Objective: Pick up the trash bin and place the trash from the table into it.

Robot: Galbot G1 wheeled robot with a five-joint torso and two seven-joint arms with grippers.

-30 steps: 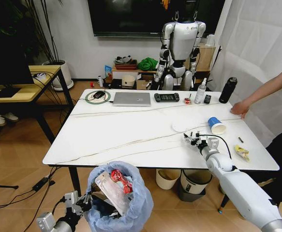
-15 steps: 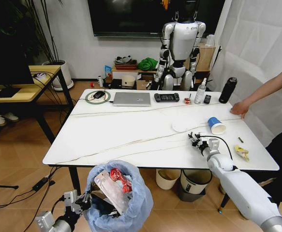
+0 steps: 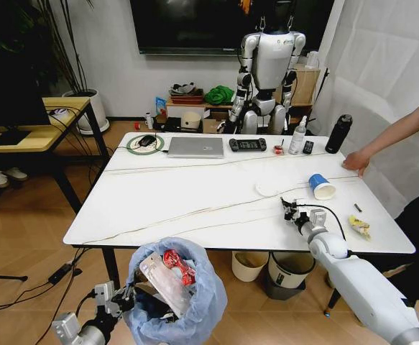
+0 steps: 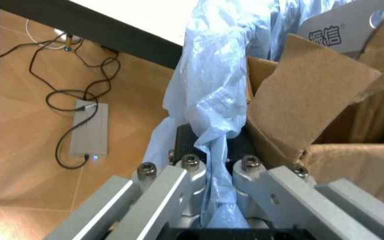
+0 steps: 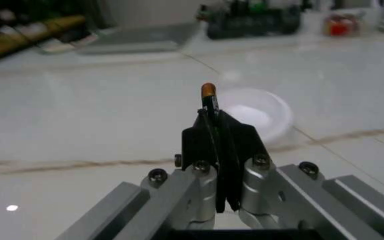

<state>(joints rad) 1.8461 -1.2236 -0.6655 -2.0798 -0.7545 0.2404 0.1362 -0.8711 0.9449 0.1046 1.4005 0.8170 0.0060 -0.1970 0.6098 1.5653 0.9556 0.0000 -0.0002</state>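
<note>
The right tool point(image 5: 213, 112) pinches something tiny, orange-tipped, too small to identify. The left tool point(image 3: 116, 300) at the frame's bottom is at the left side of the trash bin point(image 3: 177, 291).

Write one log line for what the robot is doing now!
left gripper: shut on trash bin bag | right gripper: shut, above table | blue cup: on table

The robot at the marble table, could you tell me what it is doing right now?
It is clearing litter. The left gripper is shut on the trash bin, clamping its blue bag at the rim below the table's near edge; cardboard and a crumpled red wrapper already sit inside. The right gripper, over the table, pinches a small thin orange-tipped item. A blue paper cup and a yellow wrapper remain there.
</note>
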